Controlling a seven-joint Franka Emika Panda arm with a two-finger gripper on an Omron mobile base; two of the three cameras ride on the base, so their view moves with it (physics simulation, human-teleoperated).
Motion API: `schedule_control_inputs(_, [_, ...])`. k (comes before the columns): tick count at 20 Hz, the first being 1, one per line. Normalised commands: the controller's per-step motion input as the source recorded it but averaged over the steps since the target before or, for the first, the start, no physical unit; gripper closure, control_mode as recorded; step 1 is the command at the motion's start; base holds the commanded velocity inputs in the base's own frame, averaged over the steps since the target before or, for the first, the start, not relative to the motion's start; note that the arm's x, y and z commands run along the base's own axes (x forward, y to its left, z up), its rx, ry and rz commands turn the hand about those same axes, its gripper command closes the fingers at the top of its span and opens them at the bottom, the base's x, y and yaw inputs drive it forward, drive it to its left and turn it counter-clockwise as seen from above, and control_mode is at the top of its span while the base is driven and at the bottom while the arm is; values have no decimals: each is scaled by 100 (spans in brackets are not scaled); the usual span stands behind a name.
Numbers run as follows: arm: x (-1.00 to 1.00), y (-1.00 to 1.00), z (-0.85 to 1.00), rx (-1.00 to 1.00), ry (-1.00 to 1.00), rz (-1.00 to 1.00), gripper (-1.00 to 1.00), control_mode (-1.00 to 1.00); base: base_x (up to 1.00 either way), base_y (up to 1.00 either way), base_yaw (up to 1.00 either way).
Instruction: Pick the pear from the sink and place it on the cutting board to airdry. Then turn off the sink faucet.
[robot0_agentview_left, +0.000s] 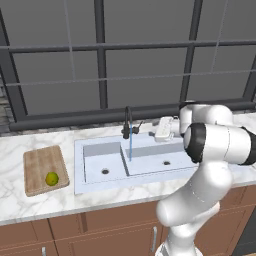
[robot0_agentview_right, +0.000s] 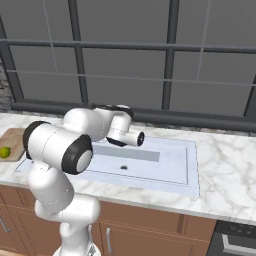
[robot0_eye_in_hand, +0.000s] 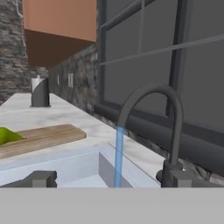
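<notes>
I see a grained wooden cutting board on the veined marble counter (glossy), beside a matt dark metal sink faucet.

Hand view: pear cut by left edge, only a green sliver shows on the cutting board. Right base view: robot arm hides the sink faucet and the sink's left basin; cutting board clipped at left edge. End effector fingers too small to resolve in left base view.
</notes>
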Motion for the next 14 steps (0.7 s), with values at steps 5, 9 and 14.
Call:
schedule_control_inputs(5, [32,7,-12,0,0,0,-100,-100,0,0,0])
schedule_control_inputs(9, [29,1,-12,0,0,0,-100,-100,0,0,0])
schedule_control_inputs(14, [26,0,-12,0,0,0,-100,-100,0,0,0])
